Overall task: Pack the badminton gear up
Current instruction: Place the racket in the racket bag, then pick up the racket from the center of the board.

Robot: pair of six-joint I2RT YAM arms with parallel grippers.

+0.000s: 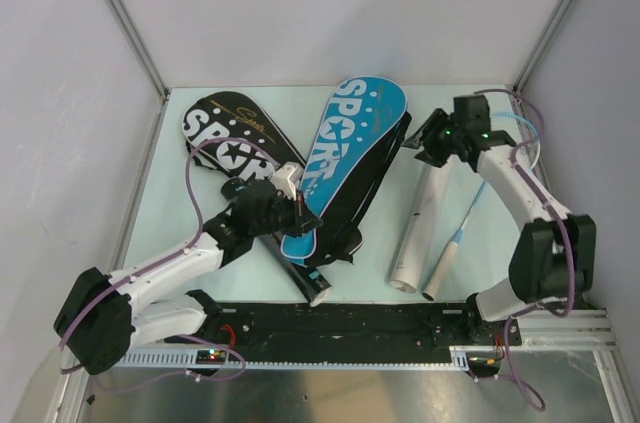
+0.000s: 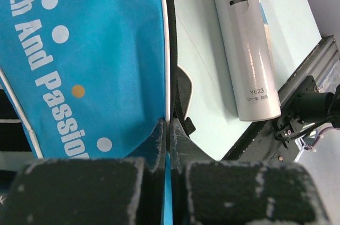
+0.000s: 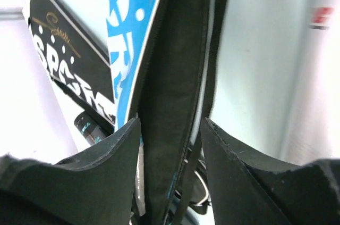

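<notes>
Blue cover (image 1: 350, 148): lies mid-counter, overlapping the black cover; in the top view its long axis runs from the wide head at 1 o'clock to the narrow neck at 7 o'clock.
Left claw (image 1: 300, 210): clenched on the blue cover's edge at the 7 o'clock end; its wrist view shows the fingers (image 2: 156, 140) pressed together on the white-piped seam.
Right claw (image 1: 413, 140): released, jaws apart at the head end, on the cover's 3 o'clock side; in its wrist view the cover's black side panel runs beyond the fingers (image 3: 119, 156) without being squeezed.
Deciding relation: the cover's side lies straight ahead of the right claw, at its 9 o'clock, not yet between the jaws. With the neck held, reaching the cover and then closing would probably give a hold at both ends of the long axis.
Black cover (image 1: 225, 133): at 10 o'clock of the blue one.
Black tube (image 1: 315, 285): pokes out under the neck toward 5 o'clock.
White tube (image 1: 418, 228): at 4 o'clock, apart, nearer the right arm.
Racket (image 1: 445, 263): just beside the white tube.
Counter (image 1: 380, 228): pale green.
</notes>
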